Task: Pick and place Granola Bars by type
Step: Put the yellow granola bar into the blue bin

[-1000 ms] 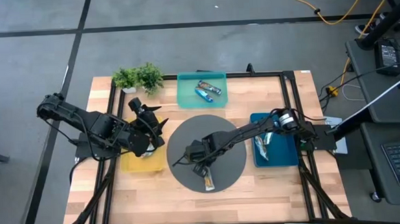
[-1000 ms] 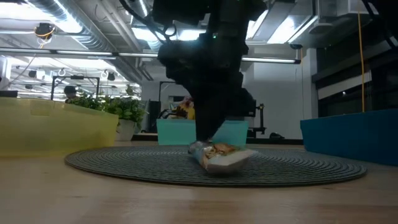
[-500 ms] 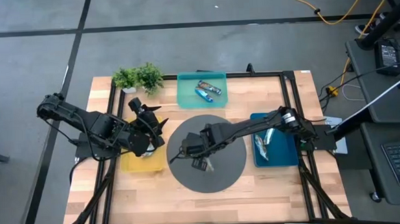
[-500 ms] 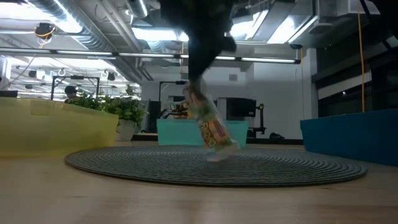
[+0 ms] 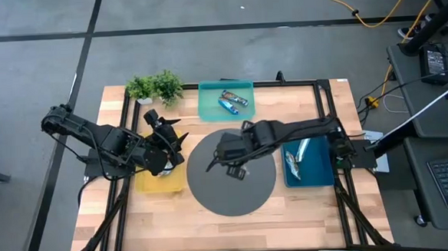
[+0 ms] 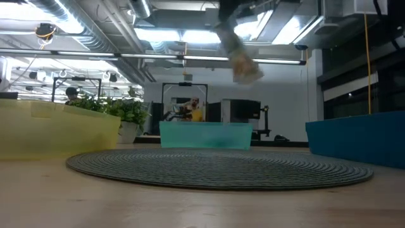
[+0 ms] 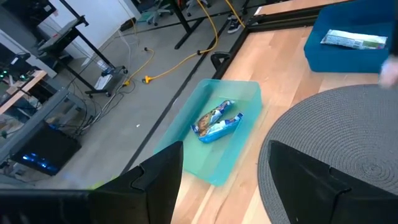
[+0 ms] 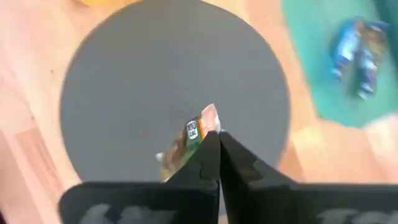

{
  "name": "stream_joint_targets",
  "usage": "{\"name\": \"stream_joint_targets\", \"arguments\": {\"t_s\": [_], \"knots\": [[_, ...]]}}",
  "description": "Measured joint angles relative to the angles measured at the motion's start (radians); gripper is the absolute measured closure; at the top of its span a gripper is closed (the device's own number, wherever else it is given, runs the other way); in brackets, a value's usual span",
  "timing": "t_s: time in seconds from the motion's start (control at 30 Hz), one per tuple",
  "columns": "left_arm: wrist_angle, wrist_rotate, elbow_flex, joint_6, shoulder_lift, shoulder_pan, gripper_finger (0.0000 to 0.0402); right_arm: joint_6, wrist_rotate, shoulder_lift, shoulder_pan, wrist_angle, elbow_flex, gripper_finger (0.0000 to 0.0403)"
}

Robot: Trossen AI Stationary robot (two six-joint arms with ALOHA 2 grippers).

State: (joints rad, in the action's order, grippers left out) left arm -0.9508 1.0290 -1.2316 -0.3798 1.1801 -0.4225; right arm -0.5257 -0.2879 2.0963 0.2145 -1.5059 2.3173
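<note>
A round dark-grey woven mat (image 5: pixel 231 179) lies at the middle of the pale wooden table (image 5: pixel 305 213). Three rectangular plastic trays ring it — a teal one (image 5: pixel 208 111) at the far edge, a translucent yellow one (image 5: pixel 159 183) on the left, a dark-blue one (image 5: pixel 318 170) on the right. A small green potted plant (image 5: pixel 154 87) stands at the far left corner, just beside the teal tray. A yellow cable (image 5: pixel 372 14) runs across the grey floor beyond the table.

A red-multicoloured granola bar (image 6: pixel 240 58) hangs high in the air above the round grey mat (image 6: pixel 221 166) on the bench (image 6: pixel 126 206), with yellow (image 6: pixel 57 130), teal (image 6: pixel 205 135) and dark-blue (image 6: pixel 357 139) trays behind.
</note>
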Motion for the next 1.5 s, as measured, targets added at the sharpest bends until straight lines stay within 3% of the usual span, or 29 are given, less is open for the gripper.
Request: {"name": "stream_joint_targets", "arguments": {"t_s": [0.63, 1.1, 1.23, 1.5], "knots": [[-0.002, 0.03, 0.0, 0.028, 0.0, 0.0, 0.0176, -0.175, -0.11, -0.281, -0.001, -0.066, -0.002, 0.0403], [-0.003, 0.041, 0.0, 0.087, 0.0, 0.067, 0.0176, -0.043, -0.142, -0.46, -0.002, -0.062, -0.01, 0.0403], [-0.003, 0.024, 0.0, 0.087, 0.0, 0.067, 0.0176, -0.019, -0.162, -0.55, -0.002, -0.063, -0.121, 0.0403], [-0.003, 0.024, 0.0, 0.053, 0.0, 0.068, 0.0176, -0.125, -0.166, -0.803, -0.002, -0.066, -0.498, 0.0403]]}}
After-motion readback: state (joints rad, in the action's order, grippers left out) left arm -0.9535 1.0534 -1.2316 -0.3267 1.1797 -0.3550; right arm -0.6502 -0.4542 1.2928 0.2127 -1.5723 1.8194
